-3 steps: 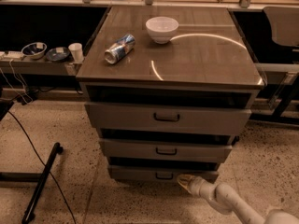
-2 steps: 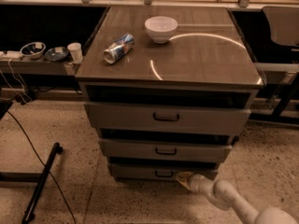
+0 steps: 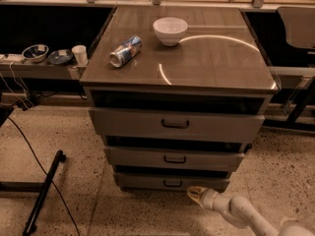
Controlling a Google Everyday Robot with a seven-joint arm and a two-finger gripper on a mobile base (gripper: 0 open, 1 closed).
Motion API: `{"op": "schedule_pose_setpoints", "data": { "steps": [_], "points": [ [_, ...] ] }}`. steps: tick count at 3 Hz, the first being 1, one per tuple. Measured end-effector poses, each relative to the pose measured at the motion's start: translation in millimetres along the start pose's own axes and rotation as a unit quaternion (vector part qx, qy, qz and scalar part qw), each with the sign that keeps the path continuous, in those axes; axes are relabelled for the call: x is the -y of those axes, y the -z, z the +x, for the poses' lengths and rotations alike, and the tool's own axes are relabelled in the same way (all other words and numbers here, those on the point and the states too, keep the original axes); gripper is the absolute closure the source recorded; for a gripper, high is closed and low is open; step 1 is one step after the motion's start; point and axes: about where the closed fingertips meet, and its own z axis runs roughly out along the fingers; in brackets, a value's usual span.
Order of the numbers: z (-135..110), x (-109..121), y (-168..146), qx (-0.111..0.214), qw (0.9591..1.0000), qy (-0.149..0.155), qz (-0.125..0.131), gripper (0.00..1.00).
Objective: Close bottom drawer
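Observation:
The bottom drawer [image 3: 172, 182] is the narrowest of the three grey-beige cabinet drawers, with a low front panel and a small dark centre handle. Its front sits close under the mid-width drawer [image 3: 174, 158], with a thin dark gap above it. My gripper [image 3: 195, 194] is at the end of the white arm coming in from the lower right, low near the floor. It is just below and right of the drawer's handle, at or nearly touching the front panel.
The widest drawer [image 3: 175, 123] sits on top. On the cabinet top lie a tipped can [image 3: 125, 51] and a white bowl [image 3: 170, 30]. A side shelf at left holds bowls and a cup [image 3: 78, 54]. A black stand [image 3: 43, 192] and cable lie on the floor at left.
My gripper has barely moved and is still near the bottom drawer's front. The drawer front looks pushed slightly further in.

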Motion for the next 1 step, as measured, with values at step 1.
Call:
{"op": "schedule_pose_setpoints", "data": {
  "steps": [1],
  "points": [
    [3.2,-59.9,39.0,0.04,0.9978,0.027,-0.046,1.0]
  ]
}}
